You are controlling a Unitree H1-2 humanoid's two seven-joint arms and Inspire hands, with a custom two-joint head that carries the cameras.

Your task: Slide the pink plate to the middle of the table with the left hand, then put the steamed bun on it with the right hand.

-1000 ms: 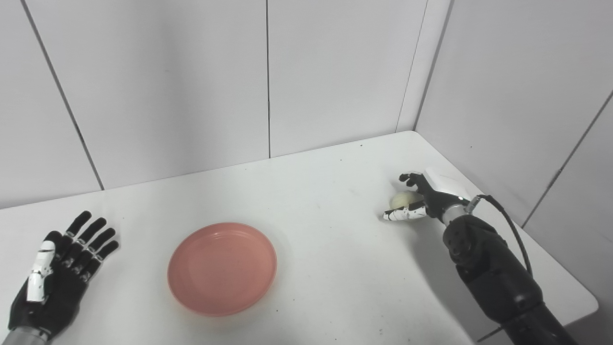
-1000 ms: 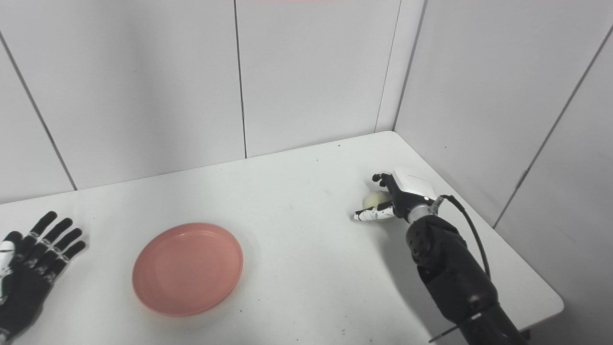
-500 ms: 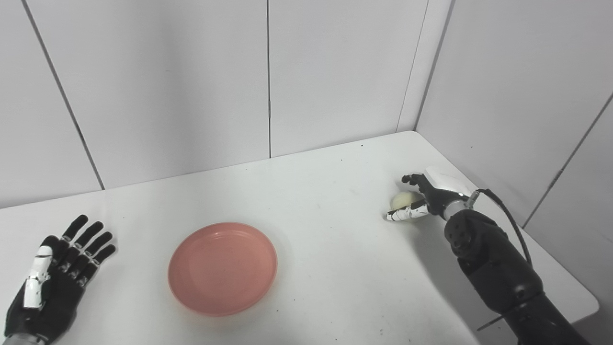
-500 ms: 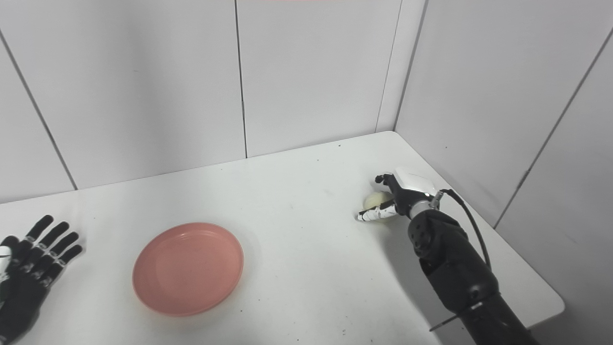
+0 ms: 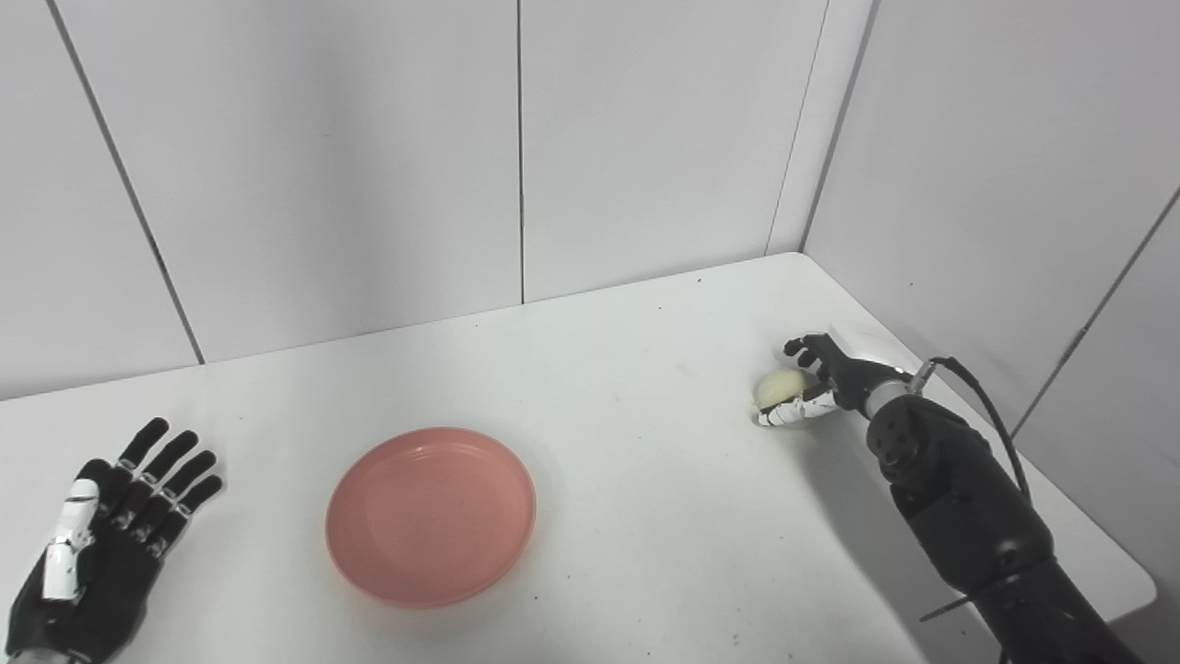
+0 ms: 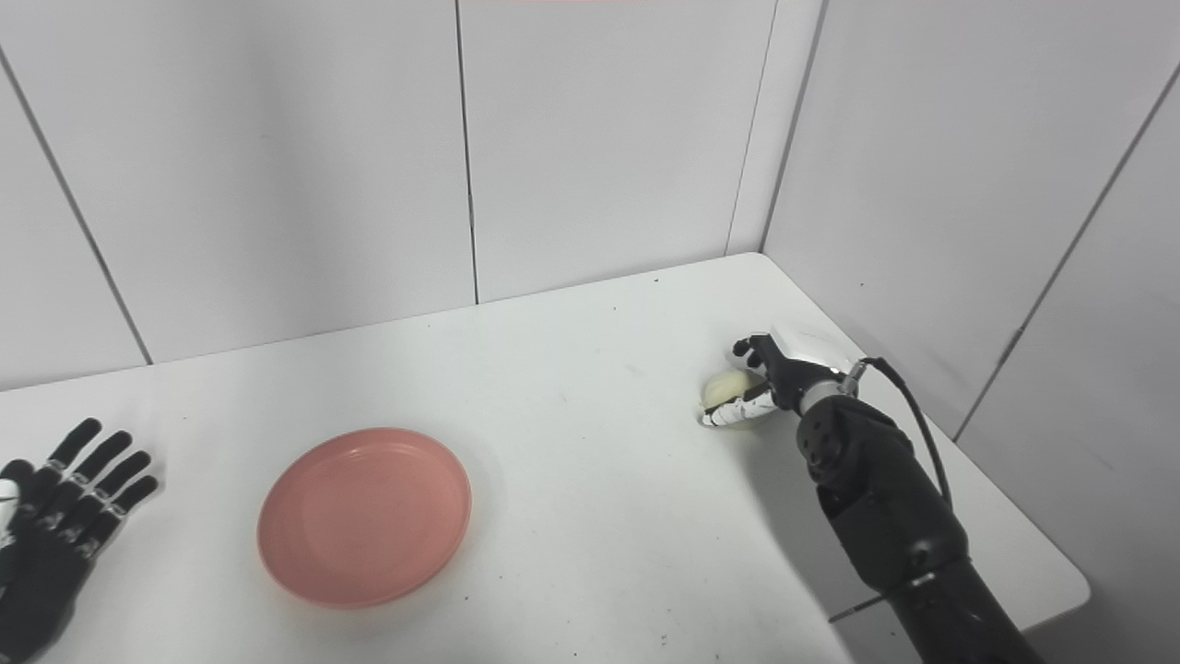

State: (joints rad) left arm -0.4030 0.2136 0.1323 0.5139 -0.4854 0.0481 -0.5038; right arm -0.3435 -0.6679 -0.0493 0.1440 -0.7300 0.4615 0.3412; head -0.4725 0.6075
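- Left eye view: the pink plate lies flat on the white counter, left of centre and near the front edge. The steamed bun sits far off on the counter's right side, close to the wall, well apart from the plate.
- The right robot hand is cupped round the bun, fingers clear of its far side and thumb along its near side. It reads as still open around the bun, which looks to rest on the counter, not yet lifted.
- The left robot hand lies at the front left with its fingers spread, holding nothing, beside the plate but not touching it.
- Risk, as I judge it: the bun is soft and round, so a shallow hold could let it roll out on the lift, and a hard squeeze could dent it. The carry to the plate is long, so a loose hold could drop it short. The wall close behind leaves the arm little room.
- Right eye view: the same layout. The right robot hand is at the bun, not yet wrapped round it, and the plate stands clear with the left robot hand open at the picture's edge.
- Against a second ago: the right robot hand has moved a little farther right and more of the bun now shows. The left robot hand has drawn back slightly toward the front corner. The plate has not visibly moved.
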